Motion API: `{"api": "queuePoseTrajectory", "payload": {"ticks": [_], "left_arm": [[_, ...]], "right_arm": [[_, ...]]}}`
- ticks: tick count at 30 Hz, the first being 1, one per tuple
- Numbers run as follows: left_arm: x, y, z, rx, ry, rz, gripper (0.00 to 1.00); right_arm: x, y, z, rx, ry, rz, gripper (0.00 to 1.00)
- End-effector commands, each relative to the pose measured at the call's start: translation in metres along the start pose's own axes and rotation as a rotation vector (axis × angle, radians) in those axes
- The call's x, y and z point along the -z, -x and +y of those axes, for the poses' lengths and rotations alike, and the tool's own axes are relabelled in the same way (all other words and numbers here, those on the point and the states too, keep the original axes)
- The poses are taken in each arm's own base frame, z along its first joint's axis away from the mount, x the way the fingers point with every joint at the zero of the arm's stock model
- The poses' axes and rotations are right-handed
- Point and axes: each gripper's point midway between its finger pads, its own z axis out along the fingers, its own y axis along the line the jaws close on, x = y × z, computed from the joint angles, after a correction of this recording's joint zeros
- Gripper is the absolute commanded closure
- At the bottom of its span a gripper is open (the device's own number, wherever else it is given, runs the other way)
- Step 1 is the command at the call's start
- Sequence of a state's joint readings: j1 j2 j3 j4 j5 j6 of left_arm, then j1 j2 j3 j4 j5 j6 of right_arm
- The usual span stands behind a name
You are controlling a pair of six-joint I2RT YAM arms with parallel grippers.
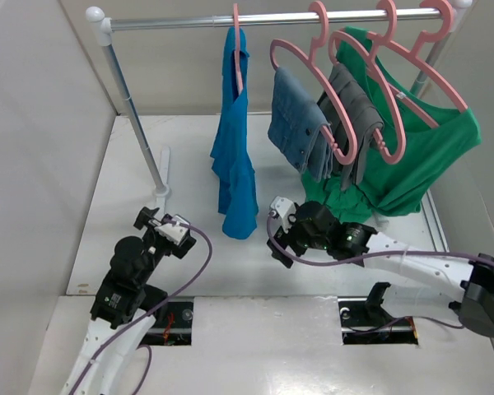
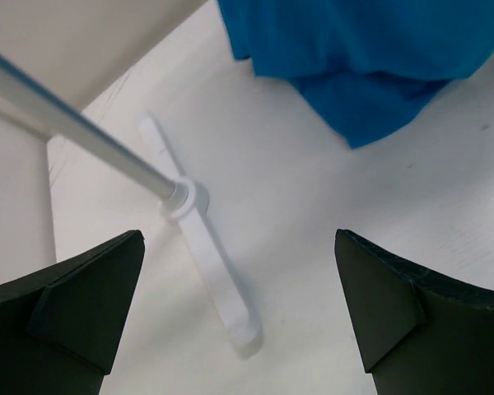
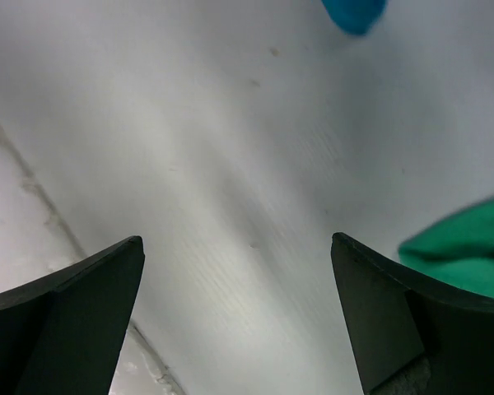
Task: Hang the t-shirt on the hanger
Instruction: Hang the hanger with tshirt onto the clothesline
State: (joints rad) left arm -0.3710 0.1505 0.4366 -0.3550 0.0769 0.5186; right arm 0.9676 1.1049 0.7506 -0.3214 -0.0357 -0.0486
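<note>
The royal-blue t-shirt (image 1: 235,148) hangs from the pink hanger (image 1: 236,45) on the metal rail (image 1: 255,20), seen edge-on, its hem just above the table. Its lower edge shows in the left wrist view (image 2: 370,58) and a tip of it in the right wrist view (image 3: 354,12). My left gripper (image 1: 160,224) is open and empty, well above the table left of the shirt. My right gripper (image 1: 277,232) is open and empty, just right of the shirt's hem.
The rack's upright pole (image 1: 136,123) and its white foot (image 2: 202,247) stand ahead of the left gripper. Grey garments (image 1: 313,127) and a green shirt (image 1: 412,156) hang on other pink hangers at right. Walls close in left and right.
</note>
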Motion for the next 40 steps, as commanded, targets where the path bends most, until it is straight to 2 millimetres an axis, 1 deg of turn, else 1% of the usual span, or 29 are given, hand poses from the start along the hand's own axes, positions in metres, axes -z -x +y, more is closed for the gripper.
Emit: {"api": "queuePoseTrajectory", "payload": {"ticks": [1,2,3,4,5,6,7,8,10,11,12,14,15,23,24,25,26,27,28,30,32,34,35,40], "left_arm": [[-0.001,-0.021,0.024,0.009,0.166,0.057,0.00],[0.000,-0.029,0.032,0.025,0.218,0.082,0.00],[-0.002,-0.036,0.030,0.023,0.217,0.109,0.00],[-0.001,-0.035,0.034,0.040,0.238,0.104,0.00],[-0.002,-0.037,0.033,0.039,0.233,0.114,0.00],[-0.001,-0.041,0.034,0.053,0.238,0.128,0.00],[-0.001,-0.036,0.033,0.054,0.228,0.113,0.00],[-0.001,-0.036,0.033,0.044,0.228,0.114,0.00],[-0.001,-0.034,0.033,0.045,0.222,0.101,0.00],[-0.001,-0.034,0.033,0.045,0.222,0.101,0.00],[-0.001,-0.034,0.033,0.045,0.222,0.101,0.00],[-0.001,-0.034,0.033,0.045,0.222,0.101,0.00],[-0.002,-0.035,0.032,0.044,0.218,0.110,0.00],[-0.002,-0.035,0.030,0.044,0.210,0.106,0.00],[-0.002,-0.035,0.030,0.044,0.210,0.106,0.00],[-0.002,-0.035,0.030,0.044,0.210,0.106,0.00],[-0.002,-0.035,0.030,0.044,0.210,0.106,0.00],[-0.002,-0.035,0.030,0.044,0.210,0.106,0.00],[-0.002,-0.035,0.030,0.044,0.210,0.106,0.00],[-0.003,-0.038,0.029,0.044,0.206,0.114,0.00],[-0.003,-0.038,0.029,0.044,0.206,0.114,0.00],[-0.003,-0.038,0.029,0.044,0.206,0.114,0.00],[-0.003,-0.038,0.029,0.044,0.206,0.114,0.00],[-0.003,-0.038,0.029,0.044,0.206,0.114,0.00]], "right_arm": [[-0.007,0.000,-0.026,-0.169,-0.112,-0.039,0.00],[-0.011,-0.011,-0.031,-0.207,-0.135,-0.030,0.00],[-0.012,-0.016,-0.033,-0.227,-0.144,-0.026,0.00],[-0.013,-0.021,-0.039,-0.234,-0.165,-0.023,0.00],[-0.012,-0.027,-0.046,-0.262,-0.190,-0.030,0.00],[-0.012,-0.031,-0.046,-0.262,-0.191,-0.021,0.00],[-0.009,-0.028,-0.051,-0.281,-0.212,-0.038,0.00],[-0.009,-0.033,-0.054,-0.287,-0.219,-0.029,0.00],[-0.004,-0.027,-0.056,-0.286,-0.233,-0.056,0.00],[-0.003,-0.027,-0.058,-0.286,-0.243,-0.056,0.00],[0.000,-0.020,-0.060,-0.286,-0.253,-0.077,0.00],[0.000,-0.020,-0.060,-0.286,-0.253,-0.077,0.00],[0.002,-0.014,-0.061,-0.286,-0.253,-0.095,0.00],[0.007,-0.012,-0.063,-0.257,-0.263,-0.101,0.00],[0.009,-0.010,-0.068,-0.263,-0.281,-0.103,0.00],[0.009,-0.012,-0.067,-0.273,-0.281,-0.095,0.00],[0.011,-0.008,-0.069,-0.274,-0.291,-0.104,0.00],[0.011,-0.010,-0.069,-0.274,-0.292,-0.095,0.00],[0.013,-0.006,-0.072,-0.274,-0.305,-0.106,0.00],[0.014,-0.003,-0.074,-0.275,-0.314,-0.102,0.00],[0.014,-0.006,-0.075,-0.275,-0.329,-0.090,0.00],[0.014,-0.004,-0.078,-0.266,-0.338,-0.089,0.00],[0.013,-0.009,-0.077,-0.266,-0.339,-0.069,0.00],[0.013,-0.009,-0.078,-0.254,-0.339,-0.066,0.00]]}}
